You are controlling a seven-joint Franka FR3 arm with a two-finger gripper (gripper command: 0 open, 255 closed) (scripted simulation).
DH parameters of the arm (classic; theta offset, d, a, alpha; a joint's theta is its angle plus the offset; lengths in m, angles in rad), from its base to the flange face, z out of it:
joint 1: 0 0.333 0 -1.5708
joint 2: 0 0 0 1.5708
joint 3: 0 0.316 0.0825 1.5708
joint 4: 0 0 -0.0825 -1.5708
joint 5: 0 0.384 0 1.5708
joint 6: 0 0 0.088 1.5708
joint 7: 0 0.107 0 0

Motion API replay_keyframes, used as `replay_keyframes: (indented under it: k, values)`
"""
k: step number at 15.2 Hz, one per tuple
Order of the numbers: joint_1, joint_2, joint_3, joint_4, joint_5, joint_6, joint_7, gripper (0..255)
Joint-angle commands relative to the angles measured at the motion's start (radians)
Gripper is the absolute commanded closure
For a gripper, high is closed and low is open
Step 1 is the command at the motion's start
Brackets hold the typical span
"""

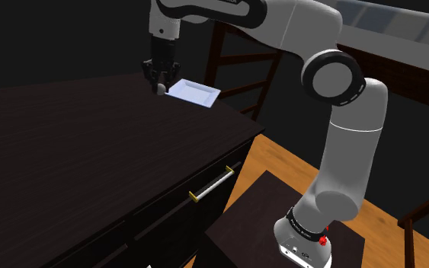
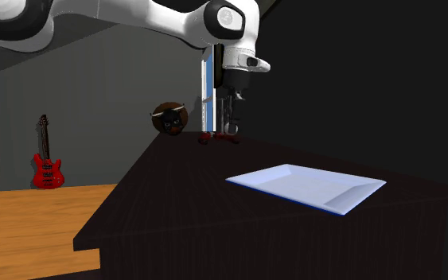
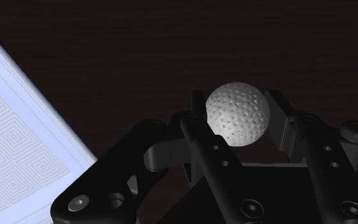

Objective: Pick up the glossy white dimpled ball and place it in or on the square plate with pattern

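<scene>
Grasp appears made, claw (image 1: 159, 84) clamped on the dimpled white ball (image 3: 238, 114) low over the bench (image 1: 68, 152); next comes lifting it across to the patterned plate (image 1: 195, 93).

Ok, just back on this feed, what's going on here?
The white Franka arm's black two-finger hand is down at the dark table top, its fingers clasping the white dimpled ball from both sides. The pale square plate with a nested-squares pattern lies empty right beside it. Whether the ball is off the table, I cannot tell.
</scene>
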Motion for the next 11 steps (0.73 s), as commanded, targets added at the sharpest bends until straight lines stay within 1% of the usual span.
replay_keyframes:
  k: [1, 6, 11]
  values:
    - [-0.030, 0.006, -0.014, 0.013, 0.001, -0.011, -0.045, 255]
    - [-0.100, 0.031, -0.048, 0.057, 0.001, -0.040, -0.147, 255]
    - [-0.165, 0.089, -0.079, 0.151, -0.005, -0.085, -0.244, 255]
